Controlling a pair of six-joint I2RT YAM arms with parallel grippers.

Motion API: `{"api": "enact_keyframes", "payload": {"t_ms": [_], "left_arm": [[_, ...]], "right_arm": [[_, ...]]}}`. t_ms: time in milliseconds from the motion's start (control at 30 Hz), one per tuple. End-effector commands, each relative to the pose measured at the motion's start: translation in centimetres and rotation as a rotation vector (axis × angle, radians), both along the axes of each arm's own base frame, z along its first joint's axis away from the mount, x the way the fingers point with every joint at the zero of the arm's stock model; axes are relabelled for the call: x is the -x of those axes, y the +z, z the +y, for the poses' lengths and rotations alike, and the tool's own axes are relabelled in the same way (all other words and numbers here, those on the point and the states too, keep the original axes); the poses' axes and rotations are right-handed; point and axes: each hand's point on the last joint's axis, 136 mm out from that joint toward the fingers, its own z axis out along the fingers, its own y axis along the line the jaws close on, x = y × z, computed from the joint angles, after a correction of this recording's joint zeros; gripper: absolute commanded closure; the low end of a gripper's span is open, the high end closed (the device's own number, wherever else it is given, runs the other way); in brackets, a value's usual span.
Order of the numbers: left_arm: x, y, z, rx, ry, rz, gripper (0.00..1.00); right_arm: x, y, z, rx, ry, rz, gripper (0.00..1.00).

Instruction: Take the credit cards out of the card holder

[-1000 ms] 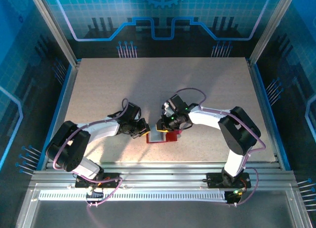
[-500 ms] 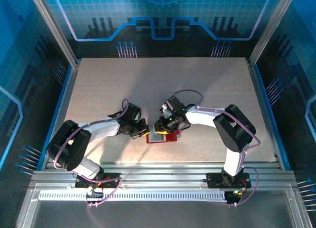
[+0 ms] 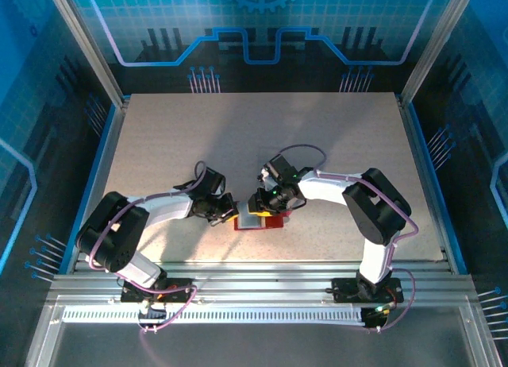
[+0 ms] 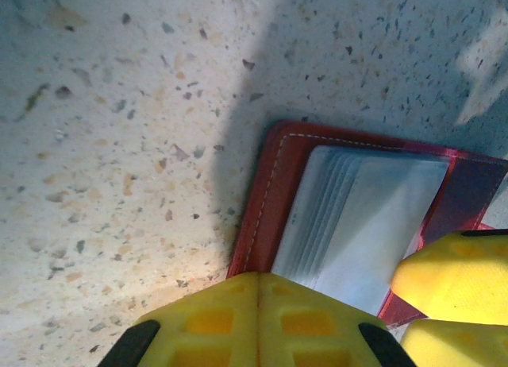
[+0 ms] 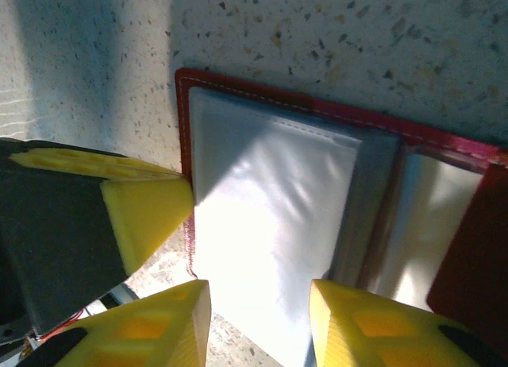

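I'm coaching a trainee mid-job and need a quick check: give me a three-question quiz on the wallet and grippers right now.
1. True or false: the wallet lies open on the table.
2. Which gripper is shut? A) left gripper B) right gripper
3. Fill in: in the top view, the left gripper sits at the wallet's ___ edge.
Key: 1 true; 2 A; 3 left.

Speckled beige bench (image 3: 341, 137), translucent blue walls (image 3: 159, 33) printed with circuit-style lines, silver metal rails (image 3: 262, 286) along the near edge, soft shadows.
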Motion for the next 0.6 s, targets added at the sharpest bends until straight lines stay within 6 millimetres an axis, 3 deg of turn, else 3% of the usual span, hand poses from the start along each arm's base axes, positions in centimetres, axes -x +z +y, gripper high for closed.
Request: {"api": "enact_keyframes", "payload": {"t_ms": [0, 200, 400, 567], "left_arm": [[1.2, -1.4, 0.8, -0.032, -0.016, 0.047, 0.93], [1.1, -1.3, 0.8, -0.028, -0.017, 0.046, 0.93], [1.1, -1.3, 0.7, -0.028, -0.019, 0.047, 0.93], [1.0, -1.3, 0.7, -0.027, -0.020, 0.046, 0.93]], "right_arm": [[0.4, -0.7, -0.2, 0.046, 0.021, 0.005, 0.61], [0.3, -0.4, -0.4, 0.058, 0.011, -0.006, 0.61], [0.0, 1.6, 0.3, -0.007, 0.000, -0.036, 0.62], [0.0, 2.2, 1.0, -0.045, 0.001, -0.035, 0.63]]}}
